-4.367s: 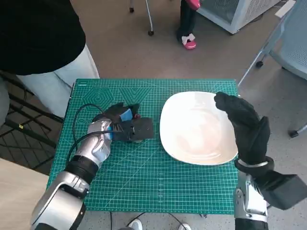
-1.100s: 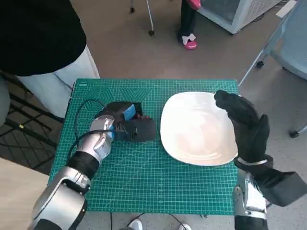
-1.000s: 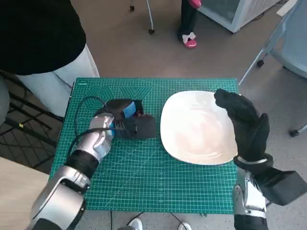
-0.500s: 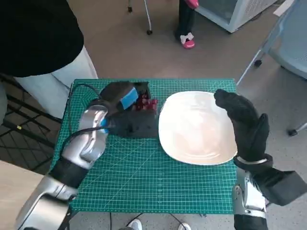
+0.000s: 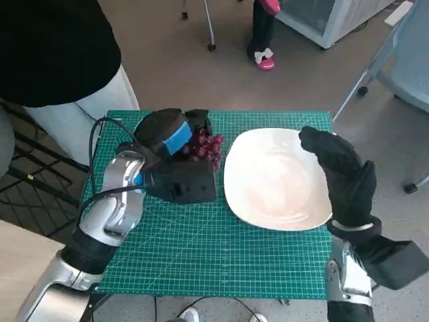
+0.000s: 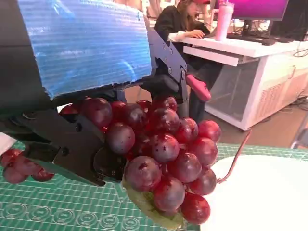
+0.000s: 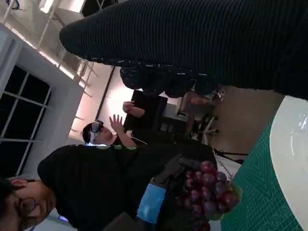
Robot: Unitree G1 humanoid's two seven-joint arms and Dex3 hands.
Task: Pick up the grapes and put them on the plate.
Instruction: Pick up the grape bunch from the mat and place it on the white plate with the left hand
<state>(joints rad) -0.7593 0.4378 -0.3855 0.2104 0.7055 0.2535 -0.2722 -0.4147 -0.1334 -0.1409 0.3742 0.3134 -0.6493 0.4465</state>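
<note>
My left hand (image 5: 169,137) grips a bunch of dark red grapes (image 5: 207,145) and holds it raised above the green mat, just left of the white plate (image 5: 278,181). In the left wrist view the grapes (image 6: 161,154) hang from the black fingers (image 6: 72,149), with a brown stem curling toward the plate (image 6: 260,192). The right wrist view shows the grapes (image 7: 207,190) under the blue-taped left hand (image 7: 154,199), beside the plate (image 7: 291,154). My right hand (image 5: 338,168) hovers over the plate's right rim, fingers apart, holding nothing.
The green cutting mat (image 5: 201,248) covers the small table. A person in a black top and pale trousers (image 5: 74,80) stands at the mat's far left corner. Another person's pink shoes (image 5: 263,57) and chair legs show on the floor beyond.
My left hand has lifted the grapes off the mat and carried them up and toward the plate. The right hand has stayed where it was.
</note>
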